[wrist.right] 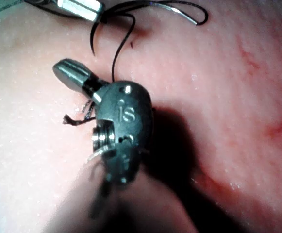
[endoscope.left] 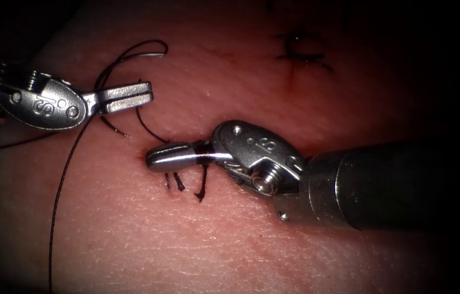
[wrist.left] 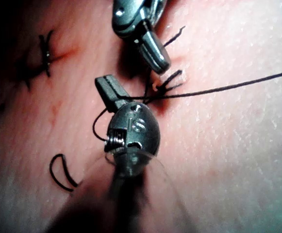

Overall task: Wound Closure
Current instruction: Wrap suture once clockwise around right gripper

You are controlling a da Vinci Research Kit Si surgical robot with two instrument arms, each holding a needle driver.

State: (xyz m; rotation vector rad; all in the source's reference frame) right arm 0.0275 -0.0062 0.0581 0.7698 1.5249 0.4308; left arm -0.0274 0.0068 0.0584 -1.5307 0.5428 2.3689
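So the left tool (endoscope.left: pixel 132 95) has its jaws clenched on the thread (endoscope.left: pixel 66 174), which trails down across the tissue (endoscope.left: pixel 132 234). The right tool (endoscope.left: pixel 172 157) sits jaws closed right at the cut, over a knot with short cut ends (endoscope.left: pixel 189 185) sticking out, thread passing behind it. The needle (endoscope.left: pixel 145 54) lies loose on the tissue up by the left tool, not in the tissue. A finished stitch (endoscope.left: pixel 300 51) is further up.
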